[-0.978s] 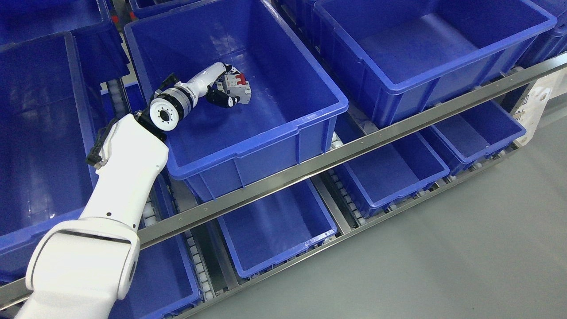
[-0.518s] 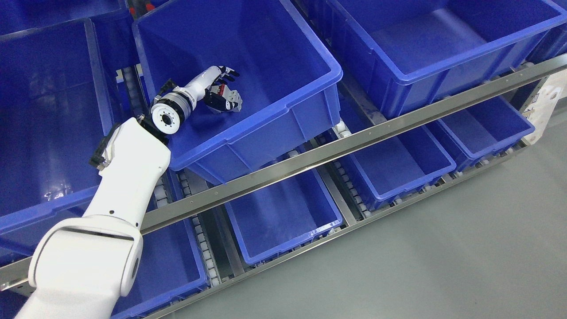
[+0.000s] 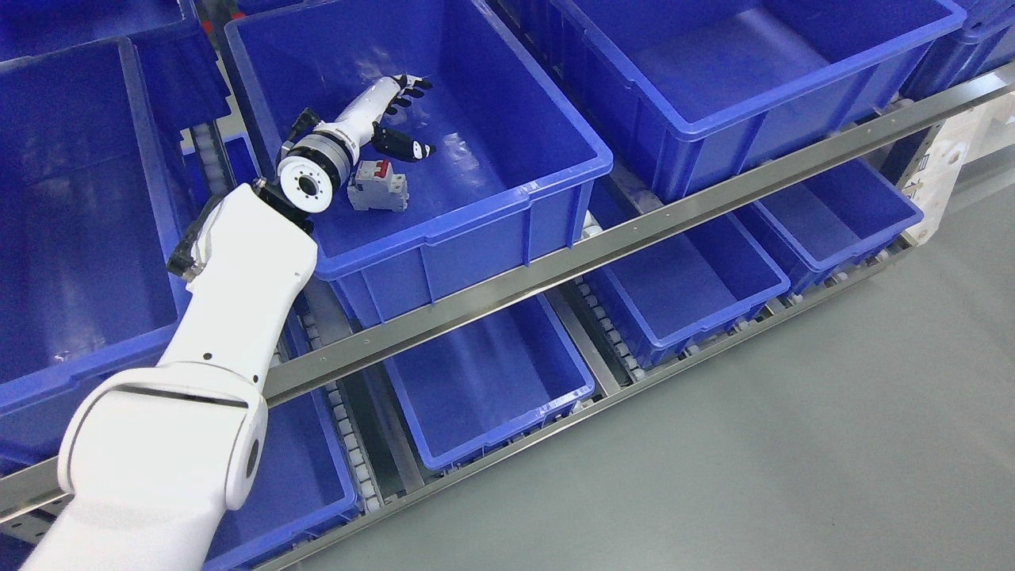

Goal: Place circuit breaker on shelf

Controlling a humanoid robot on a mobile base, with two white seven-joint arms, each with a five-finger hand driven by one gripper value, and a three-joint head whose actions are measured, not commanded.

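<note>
Circuit breaker [image 3: 379,187] (grey, with a red switch) lies on the floor of the blue bin [image 3: 507,198] on the upper shelf. Left hand [image 3: 394,119] is above it, fingers spread, holding nothing.

Bin [image 3: 507,170] holding breaker: solid blue, paler glare on floor. Breaker [image 3: 379,189] inside that bin: light grey body, red switch on top. Left hand [image 3: 394,119] above breaker: white palm, black fingers [image 3: 414,148]. Wrist ring beside breaker: silver and black, white end cap dotted with small dark holes. Arm [image 3: 238,277] left of bin: plain white. Rail [image 3: 634,238] in front of bin: brushed silver. Remaining bins around it: same blue. Floor [image 3: 793,444] right of rail: flat grey.
</note>
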